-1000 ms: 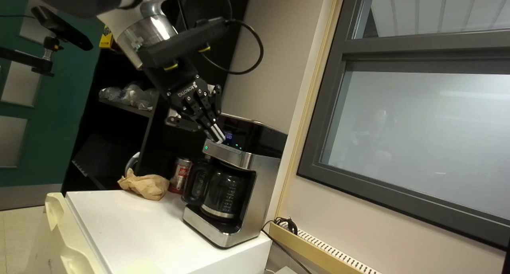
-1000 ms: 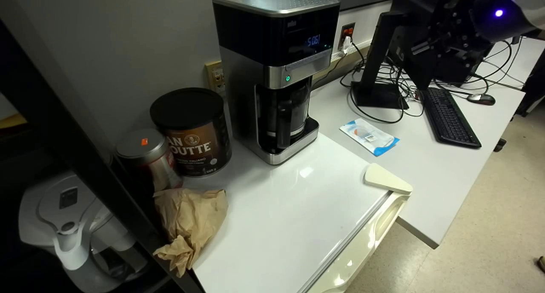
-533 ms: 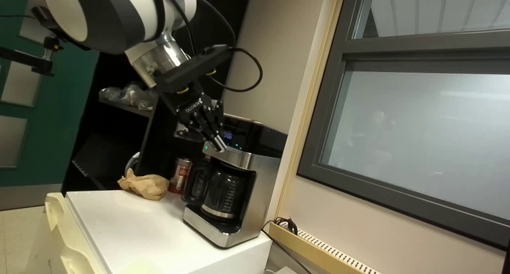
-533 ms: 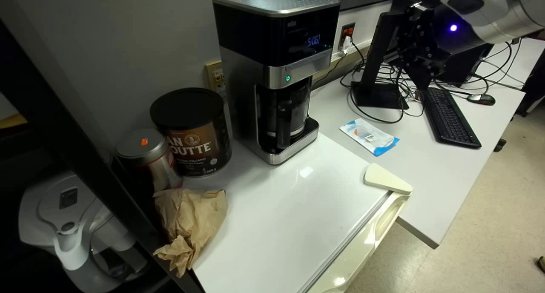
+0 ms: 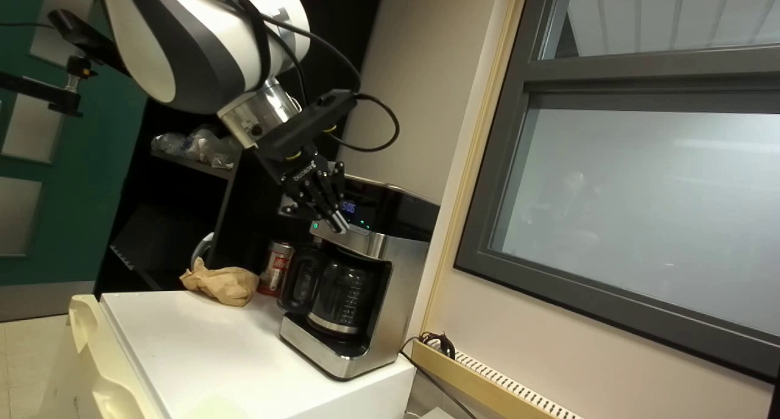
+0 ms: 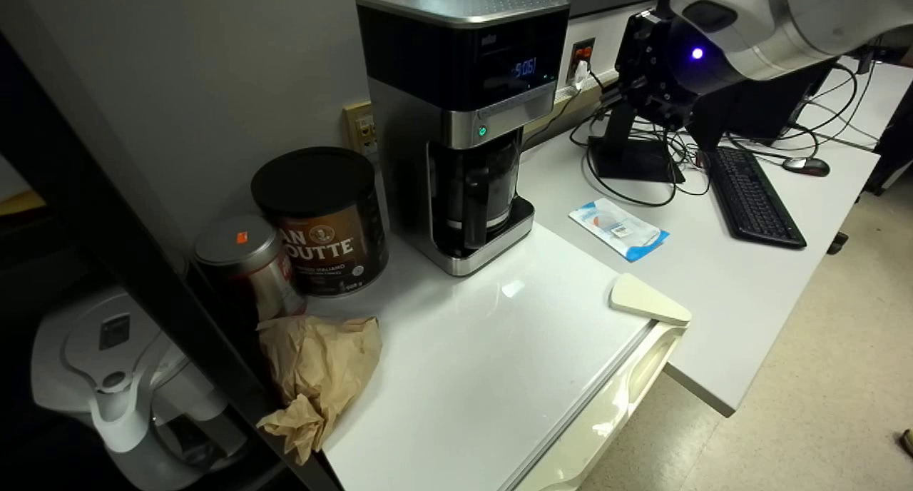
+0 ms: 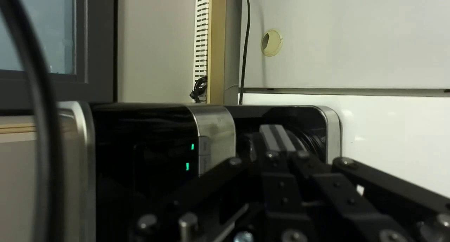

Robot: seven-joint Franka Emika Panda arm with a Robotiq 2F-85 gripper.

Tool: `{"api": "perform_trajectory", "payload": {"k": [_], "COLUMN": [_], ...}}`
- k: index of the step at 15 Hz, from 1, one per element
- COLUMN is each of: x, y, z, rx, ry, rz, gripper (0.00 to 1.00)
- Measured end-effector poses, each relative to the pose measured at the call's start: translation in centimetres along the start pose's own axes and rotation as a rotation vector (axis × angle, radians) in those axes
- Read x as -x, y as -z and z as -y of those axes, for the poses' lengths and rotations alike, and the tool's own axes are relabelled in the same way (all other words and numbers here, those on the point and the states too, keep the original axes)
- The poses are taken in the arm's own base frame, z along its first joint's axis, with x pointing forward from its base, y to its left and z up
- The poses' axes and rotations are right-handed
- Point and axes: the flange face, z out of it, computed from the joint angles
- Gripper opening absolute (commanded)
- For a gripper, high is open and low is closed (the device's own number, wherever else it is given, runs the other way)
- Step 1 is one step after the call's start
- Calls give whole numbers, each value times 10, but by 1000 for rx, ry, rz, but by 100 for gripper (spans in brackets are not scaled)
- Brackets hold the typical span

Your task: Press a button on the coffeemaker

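In an exterior view, our gripper [image 6: 612, 98] has moved left, nearer the coffeemaker [image 6: 460, 123] on the white cabinet [image 6: 492, 355]. The wrist view shows its fingers [image 7: 268, 138] together, holding nothing. We judge the press is close; contact we cannot confirm.

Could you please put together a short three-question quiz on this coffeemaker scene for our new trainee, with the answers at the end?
1. Multiple choice: Where is the glass carafe of the coffeemaker?
(a) on the floor
(b) in the coffeemaker's bay, on its base
(c) on top of the coffeemaker

2. True or false: The crumpled paper bag and the coffeemaker rest on the same white top.

3. Short answer: Judging by the wrist view, is the pincer open or shut?

Key: 1. (b); 2. true; 3. shut.
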Motion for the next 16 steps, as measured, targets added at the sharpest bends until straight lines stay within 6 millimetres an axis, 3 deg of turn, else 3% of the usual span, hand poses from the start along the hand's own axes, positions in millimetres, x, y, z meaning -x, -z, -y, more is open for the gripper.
{"api": "perform_trajectory", "payload": {"k": [16], "x": [-28], "y": [-32], "z": [-29], "rx": [7], "ry": [32], "rz": [-23], "gripper": [1]}}
